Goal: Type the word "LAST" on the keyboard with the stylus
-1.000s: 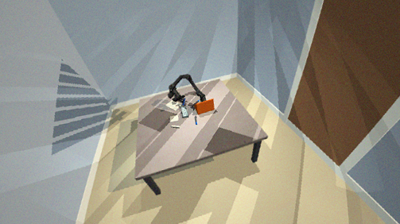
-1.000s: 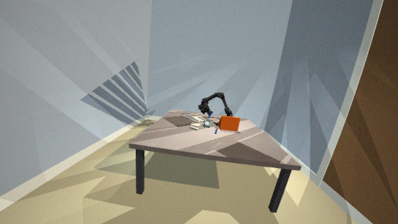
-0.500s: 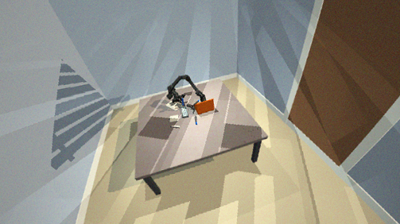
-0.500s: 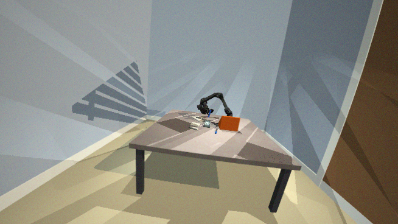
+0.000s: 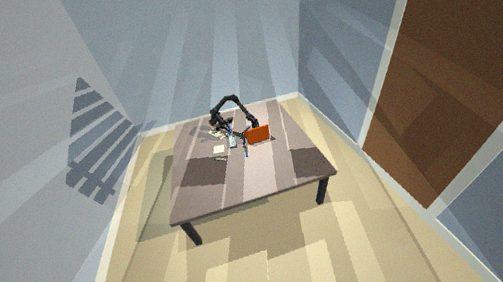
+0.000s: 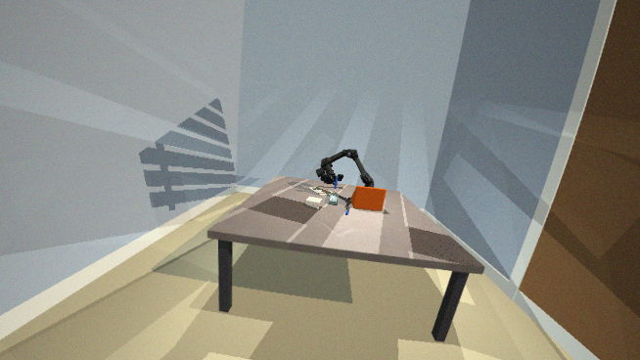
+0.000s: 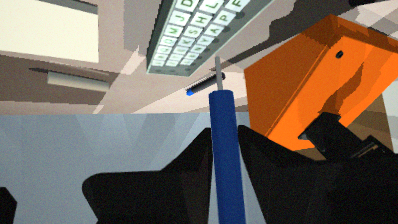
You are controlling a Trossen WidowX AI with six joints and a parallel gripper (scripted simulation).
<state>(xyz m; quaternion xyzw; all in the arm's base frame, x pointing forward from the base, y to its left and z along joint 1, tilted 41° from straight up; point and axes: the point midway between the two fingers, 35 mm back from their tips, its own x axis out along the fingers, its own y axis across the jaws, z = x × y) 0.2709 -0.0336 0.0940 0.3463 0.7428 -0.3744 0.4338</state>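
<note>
My gripper [image 7: 224, 132] [image 5: 229, 123] [image 6: 336, 179] is shut on the blue stylus [image 7: 223, 112] [image 6: 336, 183], near the keyboard's far end in the top and exterior views. The stylus stands about upright in the exterior view. Its thin grey metal tip points away from the fingers. The pale green keyboard [image 7: 187, 33] [image 5: 232, 141] [image 6: 333, 199] lies on the desk with white lettered keys. In the wrist view the tip overlaps the keyboard's long edge beside the row with A, P and F. The frames do not show whether the tip touches anything. L and S show in the middle row; T cannot be made out.
An orange box [image 7: 295, 85] [image 5: 257, 134] [image 6: 369, 199] stands right of the keyboard. A dark pen with a blue end [image 7: 206, 84] [image 5: 246, 151] lies between them, nearer the front. A cream pad [image 7: 47, 30] [image 5: 218, 149] [image 6: 314, 200] and a pale stick [image 7: 77, 81] lie to the left.
</note>
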